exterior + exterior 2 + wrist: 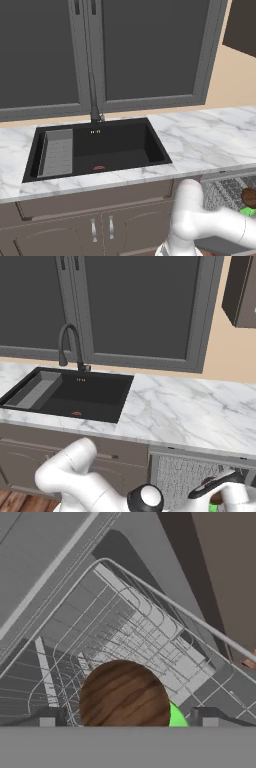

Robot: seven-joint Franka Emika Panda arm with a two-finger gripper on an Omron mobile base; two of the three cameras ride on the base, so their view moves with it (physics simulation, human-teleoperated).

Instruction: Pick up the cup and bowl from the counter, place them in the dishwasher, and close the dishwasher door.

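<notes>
Tool: the tool hangs over the dishwasher rack, its two dark tips spread wide to either side of the bowl — they pinch nothing.
Bowl: a brown wood-grain bowl sits between the tips, on or just over the rack; whether the tips touch it I cannot tell. From the left base camera it shows as a brown shape at the right edge, over the mesh.
Cup: a bright green thing, likely the cup, peeks out just beside the bowl, mostly hidden by it; a green patch shows under the bowl at the base camera's right edge.
Rack: grey wire rack with rows of tines, pulled out below the counter edge.
Dishwasher: open, under the counter to the right of the sink.
Counter: white marble with grey veins — bare where it shows.
Sink: black basin set in the counter, with a grey tray at its left end and a dark tap behind.
Cabinets: brown doors with small handles under the sink.
</notes>
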